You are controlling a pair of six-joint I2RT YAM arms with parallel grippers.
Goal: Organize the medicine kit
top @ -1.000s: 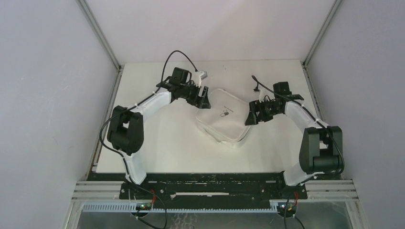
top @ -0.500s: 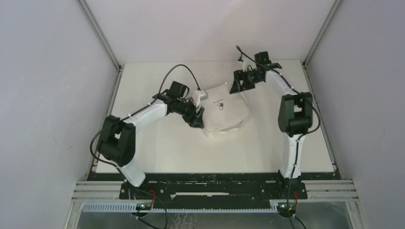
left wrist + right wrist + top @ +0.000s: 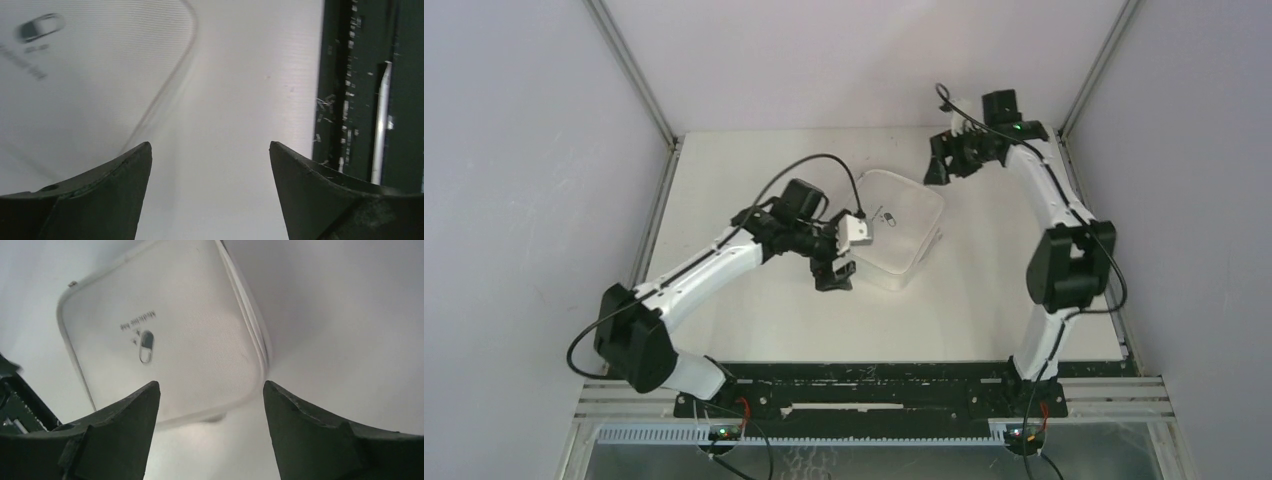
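Medicine kit shifted; left end effector, right end effector spread; lettering blurred.

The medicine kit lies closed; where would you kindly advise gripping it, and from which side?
The medicine kit lies flat, closed, seemingly too broad to span, so pinch its far seam edge, probably from behind, where the right gripper faces it, jaws open.

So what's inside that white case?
Nothing inside can be seen: the case looks zipped shut, so its contents are covered. Only its white top shows, with a small pill logo and some print.
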